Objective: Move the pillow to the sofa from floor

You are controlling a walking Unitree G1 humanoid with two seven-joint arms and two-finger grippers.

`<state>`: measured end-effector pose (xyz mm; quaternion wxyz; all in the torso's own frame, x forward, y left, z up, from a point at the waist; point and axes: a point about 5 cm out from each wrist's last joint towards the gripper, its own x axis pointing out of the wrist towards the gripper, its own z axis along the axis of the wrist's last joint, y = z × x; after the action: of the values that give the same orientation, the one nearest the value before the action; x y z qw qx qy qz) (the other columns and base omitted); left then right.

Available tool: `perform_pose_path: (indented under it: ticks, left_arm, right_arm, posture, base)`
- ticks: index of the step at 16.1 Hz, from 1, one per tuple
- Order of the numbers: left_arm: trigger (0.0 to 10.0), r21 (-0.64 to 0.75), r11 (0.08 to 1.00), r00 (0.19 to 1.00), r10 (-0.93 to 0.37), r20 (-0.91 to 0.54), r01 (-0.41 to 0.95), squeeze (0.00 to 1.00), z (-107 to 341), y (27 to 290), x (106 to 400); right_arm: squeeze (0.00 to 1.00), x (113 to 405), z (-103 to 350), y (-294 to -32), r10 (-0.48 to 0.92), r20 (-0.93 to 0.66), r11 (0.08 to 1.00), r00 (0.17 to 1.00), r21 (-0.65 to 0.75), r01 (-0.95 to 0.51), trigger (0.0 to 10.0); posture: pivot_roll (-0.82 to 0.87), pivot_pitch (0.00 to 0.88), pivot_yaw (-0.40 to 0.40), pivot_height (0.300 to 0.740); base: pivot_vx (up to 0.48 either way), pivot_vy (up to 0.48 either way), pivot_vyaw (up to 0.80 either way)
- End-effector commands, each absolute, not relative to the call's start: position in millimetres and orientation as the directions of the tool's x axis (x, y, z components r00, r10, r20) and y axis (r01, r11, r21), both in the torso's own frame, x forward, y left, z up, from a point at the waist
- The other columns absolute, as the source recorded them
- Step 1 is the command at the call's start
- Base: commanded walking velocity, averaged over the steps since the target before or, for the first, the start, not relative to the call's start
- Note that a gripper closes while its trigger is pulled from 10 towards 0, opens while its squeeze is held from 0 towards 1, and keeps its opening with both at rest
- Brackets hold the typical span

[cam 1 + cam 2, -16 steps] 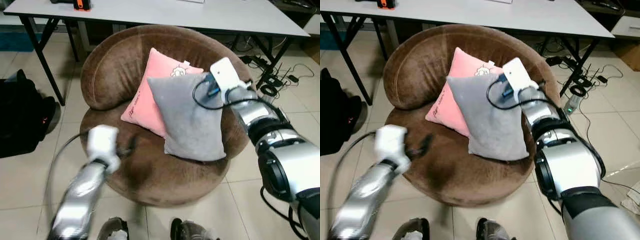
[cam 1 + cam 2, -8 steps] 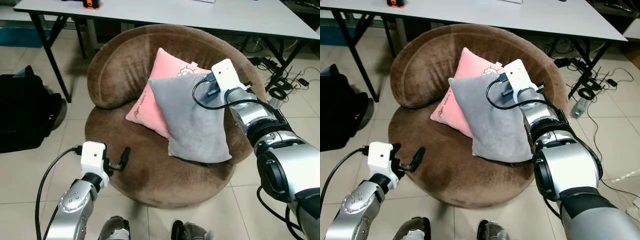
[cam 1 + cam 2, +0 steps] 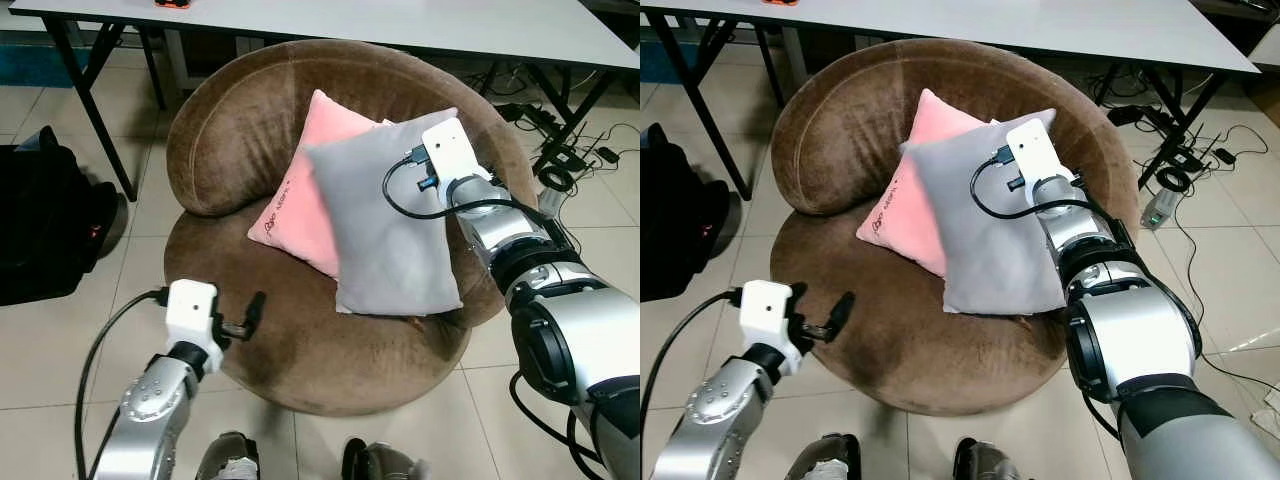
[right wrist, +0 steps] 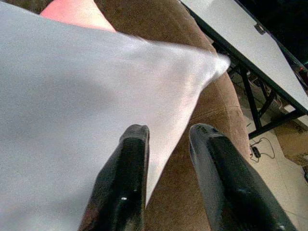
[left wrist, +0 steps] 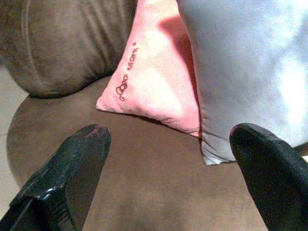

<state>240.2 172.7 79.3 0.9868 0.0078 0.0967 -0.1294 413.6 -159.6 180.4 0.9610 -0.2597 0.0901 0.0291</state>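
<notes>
Right gripper (image 4: 166, 144) open at grey pillow (image 3: 395, 225) edge, frame centre, on sofa (image 3: 230, 130); back straight out.

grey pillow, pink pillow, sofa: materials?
Grey pillow: looks like matte woven or fleece fabric, soft fill, since it sags.
Pink pillow: smooth fabric with printed lettering.
Sofa: brown plush, probably velvet or microfibre; the nap shows streaks.
</notes>
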Motion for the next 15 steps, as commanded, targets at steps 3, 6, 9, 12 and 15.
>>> perform_pose_path:
  ticks: [3, 6, 9, 12, 15]
  left_arm:
    - [10.0, -0.002, 0.959, 0.943, -0.279, -0.181, 0.283, 0.0, 84, 163, 239]
    - [10.0, 0.008, 0.957, 0.944, -0.284, -0.17, 0.289, 0.0, 88, 161, 244]
    - [10.0, 0.021, 0.959, 0.951, -0.279, -0.131, 0.284, 0.0, 98, 159, 255]
    - [10.0, 0.023, 0.958, 0.952, -0.28, -0.122, 0.285, 0.0, 99, 153, 264]
    - [10.0, 0.023, 0.956, 0.949, -0.289, -0.128, 0.294, 0.0, 96, 145, 271]
  right_arm:
    - [1.0, 414, 180, -162, -0.012, -0.196, 0.847, 0.98, -0.523, -0.094, 10.0]
    - [0.0, 414, 182, -164, -0.021, -0.186, 0.851, 0.982, -0.52, -0.081, 10.0]
    - [0.0, 414, 184, -165, 0.03, -0.162, 0.894, 0.986, -0.437, -0.099, 10.0]
    - [0.0, 406, 166, -175, 0.069, -0.167, 0.927, 0.983, -0.354, -0.126, 10.0]
    - [0.0, 380, 122, -176, 0.184, -0.165, 0.957, 0.969, -0.196, -0.215, 10.0]
  posture:
    - [0.22, 0.196, -0.128, 0.74]
    - [0.21, 0.191, -0.129, 0.74]
    - [0.19, 0.176, -0.136, 0.74]
    - [0.16, 0.167, -0.138, 0.74]
    - [0.12, 0.161, -0.13, 0.74]
  base:
    - [0.0, 0.0, 0.0]
    - [0.0, 0.0, 0.0]
    - [0.0, 0.0, 0.0]
    - [0.0, 0.0, 0.0]
    - [0.0, 0.0, 0.0]
